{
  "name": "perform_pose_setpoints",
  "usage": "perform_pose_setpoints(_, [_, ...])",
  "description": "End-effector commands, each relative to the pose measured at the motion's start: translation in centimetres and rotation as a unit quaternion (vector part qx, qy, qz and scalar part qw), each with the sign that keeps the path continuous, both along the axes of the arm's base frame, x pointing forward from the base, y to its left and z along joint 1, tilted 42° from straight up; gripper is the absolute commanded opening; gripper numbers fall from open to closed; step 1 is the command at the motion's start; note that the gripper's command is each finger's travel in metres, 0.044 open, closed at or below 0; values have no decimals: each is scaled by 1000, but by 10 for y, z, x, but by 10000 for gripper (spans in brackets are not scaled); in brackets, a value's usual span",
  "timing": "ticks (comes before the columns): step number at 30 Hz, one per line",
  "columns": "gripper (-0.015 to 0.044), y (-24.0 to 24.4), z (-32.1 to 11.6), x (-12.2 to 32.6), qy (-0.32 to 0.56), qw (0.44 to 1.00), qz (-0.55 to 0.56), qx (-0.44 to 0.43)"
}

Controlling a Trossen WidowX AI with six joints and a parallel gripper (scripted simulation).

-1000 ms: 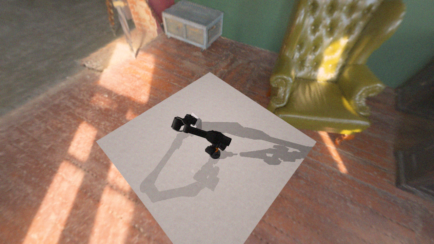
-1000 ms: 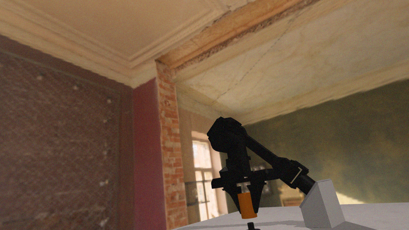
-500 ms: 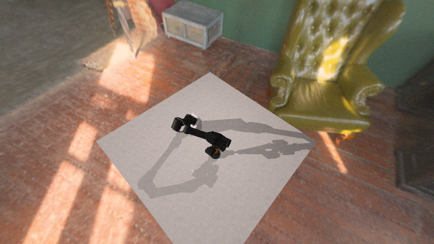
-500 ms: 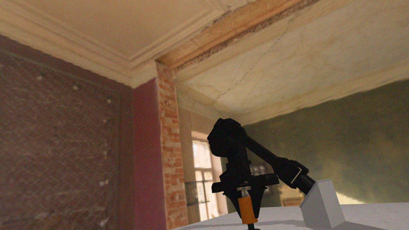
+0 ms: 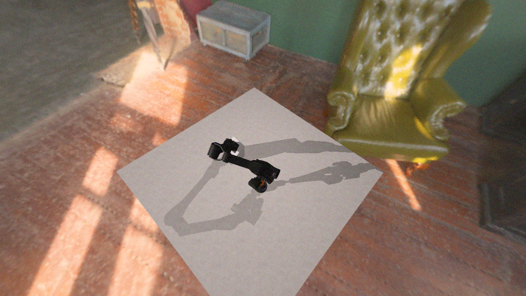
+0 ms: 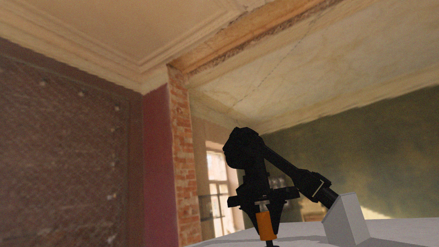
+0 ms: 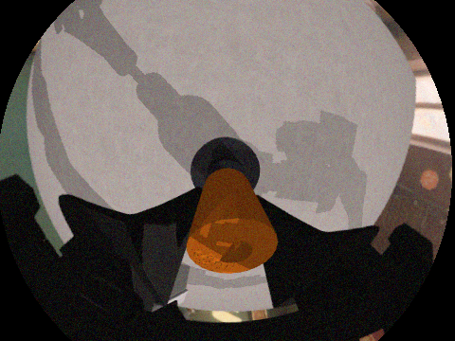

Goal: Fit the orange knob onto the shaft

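Note:
The orange knob [image 5: 262, 182] [image 6: 265, 225] [image 7: 232, 204] is an upright cylinder. My gripper [image 5: 260, 180] [image 6: 267, 232] [image 7: 227, 196] is shut on its sides. In the exterior view the knob's lower end meets the top of the dark shaft [image 6: 269, 243], and a short length of shaft shows below it. I cannot tell whether they touch or whether any of the shaft is inside the hole. The dark round pedestal [image 5: 262, 189] [image 7: 199, 166] stands under the knob, with a visible gap between them. In the wrist view the knob covers the shaft and part of the pedestal. The hole and both flat sides are hidden.
The pedestal stands on the pale square table top [image 5: 272, 253] [image 7: 303, 62]. The arm's light grey base block [image 6: 346, 218] stands to the right in the exterior view. Arm shadows cross the table top. An armchair and a chest appear in the room beyond.

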State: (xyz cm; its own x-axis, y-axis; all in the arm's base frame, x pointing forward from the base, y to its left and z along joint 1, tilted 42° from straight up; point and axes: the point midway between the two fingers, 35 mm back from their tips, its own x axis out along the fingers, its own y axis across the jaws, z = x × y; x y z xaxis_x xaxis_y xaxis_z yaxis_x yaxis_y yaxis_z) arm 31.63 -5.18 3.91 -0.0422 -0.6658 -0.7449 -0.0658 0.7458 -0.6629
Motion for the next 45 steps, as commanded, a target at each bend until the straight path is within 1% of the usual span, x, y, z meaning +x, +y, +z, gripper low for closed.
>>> perform_pose_setpoints(1, [0, 1, 4, 1, -2, 1000, 1, -2])
perform_pose_setpoints(3, [0, 1, 4, 1, 6, 1000, 10, -1])
perform_pose_setpoints(9, [0, 1, 3, 2, 67, 995, 79, 3])
perform_pose_setpoints(36, [0, 0, 4, 2, 67, 995, 79, 3])
perform_pose_setpoints(39, [0, 0, 4, 2, 85, 991, 98, 4])
perform_pose_setpoints(43, [0, 1, 3, 2, 133, 979, 152, 7])
perform_pose_setpoints(45, [0, 1, 3, 2, 136, 978, 156, 7])
